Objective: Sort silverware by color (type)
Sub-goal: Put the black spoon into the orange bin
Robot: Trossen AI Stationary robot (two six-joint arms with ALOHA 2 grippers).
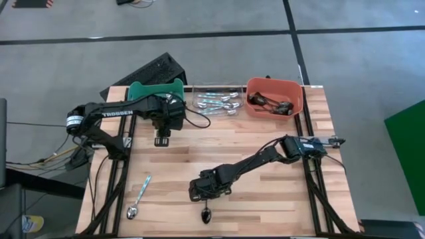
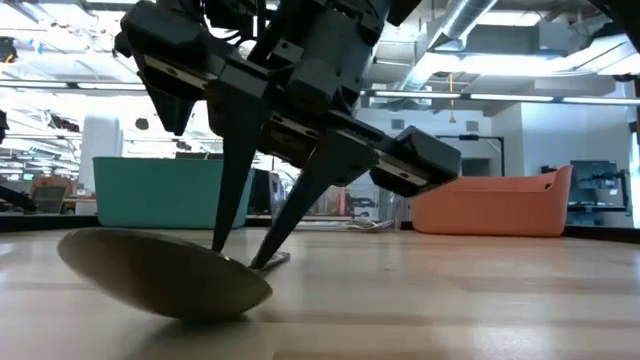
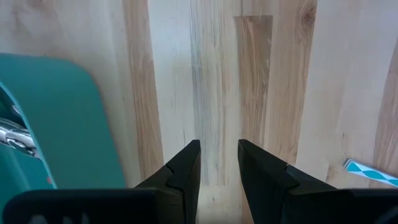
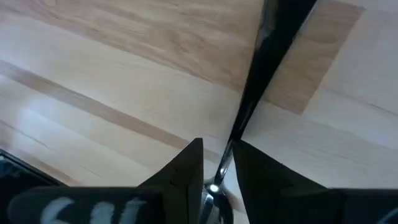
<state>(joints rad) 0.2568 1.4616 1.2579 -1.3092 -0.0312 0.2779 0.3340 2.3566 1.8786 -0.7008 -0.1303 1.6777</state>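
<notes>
A dark-handled spoon point(image 1: 206, 214) lies flat on the table near the front edge, its shiny bowl point(image 2: 165, 278) toward the front. My right gripper point(image 4: 219, 163) slants down over it, open. One finger stands on each side of the thin black handle point(image 4: 267, 62) close to the bowl, with the tips down at the tabletop point(image 2: 245, 255). A teal-handled spoon point(image 1: 139, 197) lies at the front left. My left gripper point(image 3: 219, 158) hangs open and empty over bare wood just in front of the teal bin point(image 1: 156, 89), pointing down.
Along the far edge stand the teal bin, a clear bin point(image 1: 216, 103) holding teal-handled spoons, and an orange bin point(image 1: 273, 97) holding dark spoons. Bare wood lies between the two arms in the middle of the table point(image 1: 219, 143).
</notes>
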